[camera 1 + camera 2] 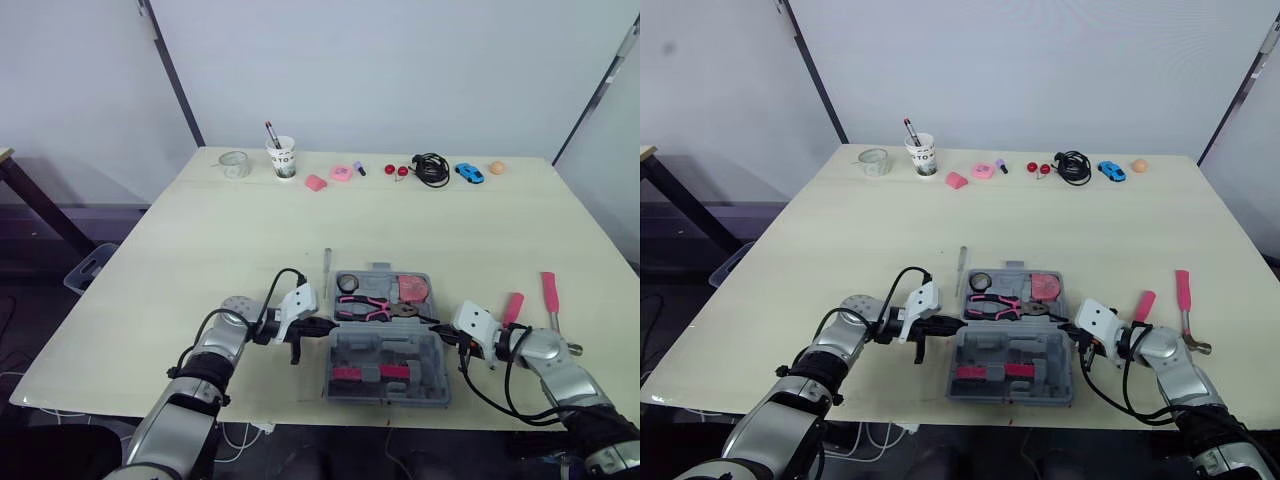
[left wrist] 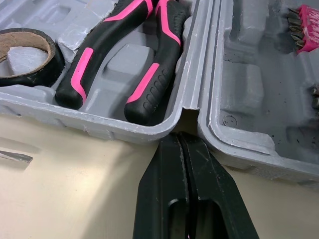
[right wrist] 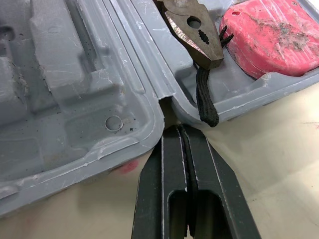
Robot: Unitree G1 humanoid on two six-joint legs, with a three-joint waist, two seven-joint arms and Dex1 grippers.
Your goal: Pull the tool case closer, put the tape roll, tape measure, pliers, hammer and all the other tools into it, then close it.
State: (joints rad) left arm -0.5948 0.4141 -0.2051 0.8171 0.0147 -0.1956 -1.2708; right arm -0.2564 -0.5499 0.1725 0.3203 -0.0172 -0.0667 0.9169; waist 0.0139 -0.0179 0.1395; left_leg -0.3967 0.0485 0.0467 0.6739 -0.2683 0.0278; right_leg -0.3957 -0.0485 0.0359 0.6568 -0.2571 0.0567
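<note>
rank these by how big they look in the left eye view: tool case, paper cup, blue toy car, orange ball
tool case, by far (also nearest the camera)
paper cup
blue toy car
orange ball, clearly smaller than the car

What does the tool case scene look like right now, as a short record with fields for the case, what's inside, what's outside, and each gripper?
Tool case: open, flat, near the front edge of the table
Inside: pliers, tape roll, tape measure
Outside: hammer and pink-handled tool right of the case; thin metal piece at its left
Left gripper: fingers shut, tips at the hinge's left end
Right gripper: fingers shut, tips at the hinge's right end
</note>
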